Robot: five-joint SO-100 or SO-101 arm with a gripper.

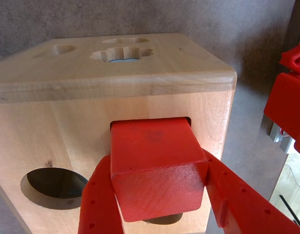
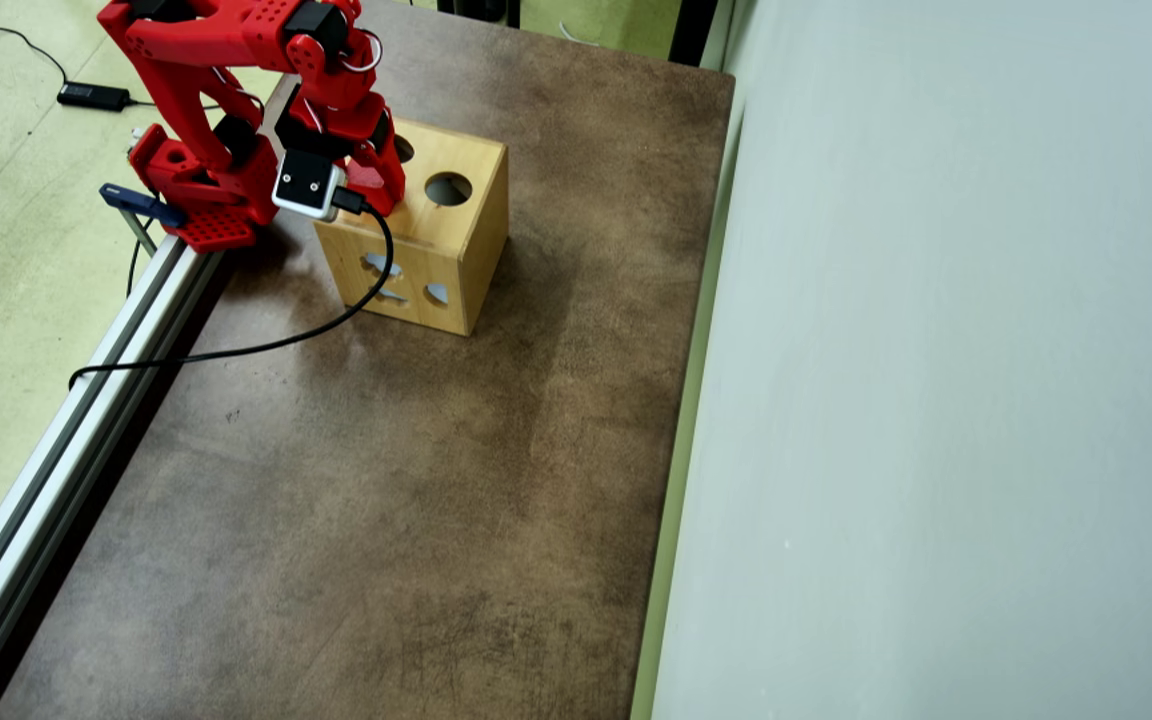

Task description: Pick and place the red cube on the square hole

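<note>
Gripping the one red cube [image 1: 157, 168] between both fingers, the gripper [image 1: 159, 200] is narrowly open around it; the cube's far end sits inside the one square hole [image 1: 186, 119] of the wooden box [image 1: 57, 141].

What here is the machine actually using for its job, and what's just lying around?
In use:
- red cube, clamped in the gripper
- square hole, cube partly pushed in
- wooden box

Lying about:
- round hole
- black cable
- power adapter on the floor
</note>
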